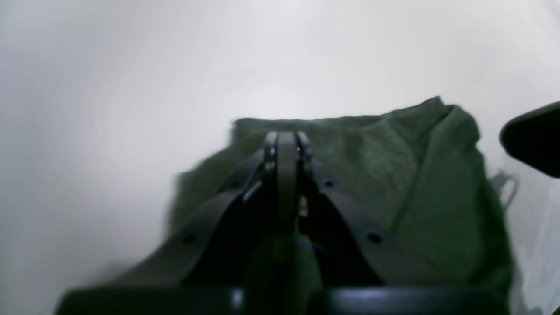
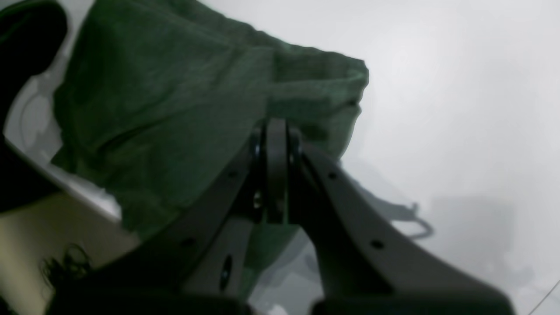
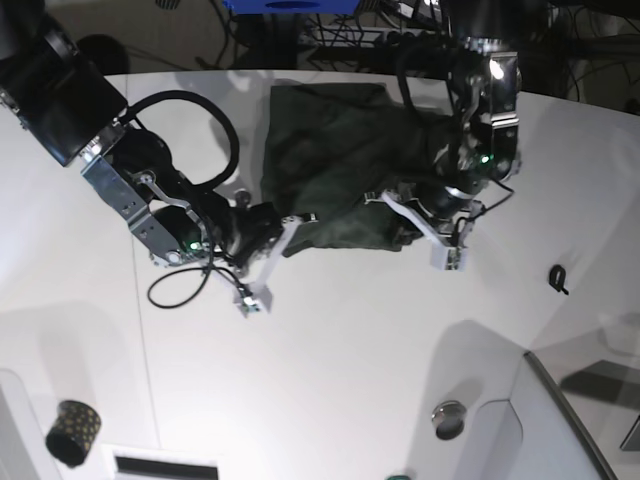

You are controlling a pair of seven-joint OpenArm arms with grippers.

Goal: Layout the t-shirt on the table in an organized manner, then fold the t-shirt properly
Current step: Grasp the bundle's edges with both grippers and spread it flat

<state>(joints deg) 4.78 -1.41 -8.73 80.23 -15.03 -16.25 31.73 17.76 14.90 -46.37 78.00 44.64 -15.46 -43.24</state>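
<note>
The dark green t-shirt (image 3: 330, 150) lies bunched on the white table (image 3: 330, 370), towards its far edge. My right gripper (image 3: 290, 222) is at the shirt's near left edge. In the right wrist view the gripper (image 2: 275, 127) is shut, with shirt fabric (image 2: 166, 109) hanging around and under the fingers. My left gripper (image 3: 387, 198) is at the shirt's near right edge. In the left wrist view the gripper (image 1: 286, 140) is shut, with the shirt (image 1: 393, 175) draped behind and between the fingers. Both wrist views are blurred.
A small black clip (image 3: 557, 278) lies on the table to the right. A round metal fitting (image 3: 449, 418) sits near the front, beside a clear panel (image 3: 570, 410). A dark patterned cup (image 3: 72, 430) stands at the front left. Cables (image 3: 400, 30) crowd the far edge.
</note>
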